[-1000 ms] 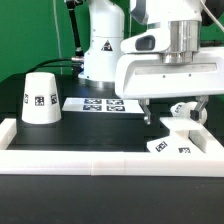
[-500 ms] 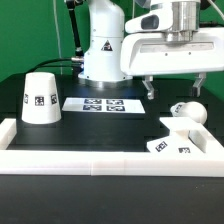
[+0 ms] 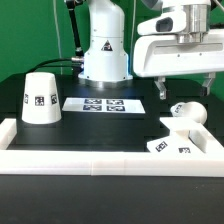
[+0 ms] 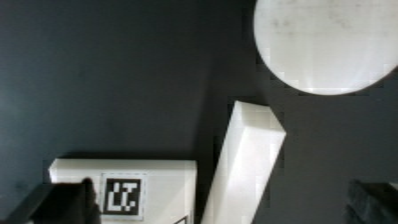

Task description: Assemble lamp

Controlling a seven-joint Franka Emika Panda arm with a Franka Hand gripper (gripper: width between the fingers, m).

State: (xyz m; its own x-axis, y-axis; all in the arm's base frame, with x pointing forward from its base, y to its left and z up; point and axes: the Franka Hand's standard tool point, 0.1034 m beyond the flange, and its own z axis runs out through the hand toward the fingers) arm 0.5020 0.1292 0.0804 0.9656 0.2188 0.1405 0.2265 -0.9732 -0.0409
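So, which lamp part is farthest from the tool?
The white plastic cone-shaped shade, alone at the exterior view's left; the white round-headed bulb and flat base lie near the tool.

Taking the table (image 3: 130, 125) as a clock face in the exterior view, with twelve at its far edge, the shade (image 3: 40, 97) stands at nine, well apart from everything else. The marker board (image 3: 100, 103) lies flat just past the centre toward twelve, right in front of the pedestal (image 3: 103, 55) at twelve. The base (image 3: 178, 142) lies at four, just behind the wall (image 3: 100, 160), which runs along six and turns up the nine side. The bulb (image 3: 187, 112) sits at three, a little beyond the base's far end. The gripper (image 3: 180, 88) hangs above the bulb, jaws wide apart, touching nothing.
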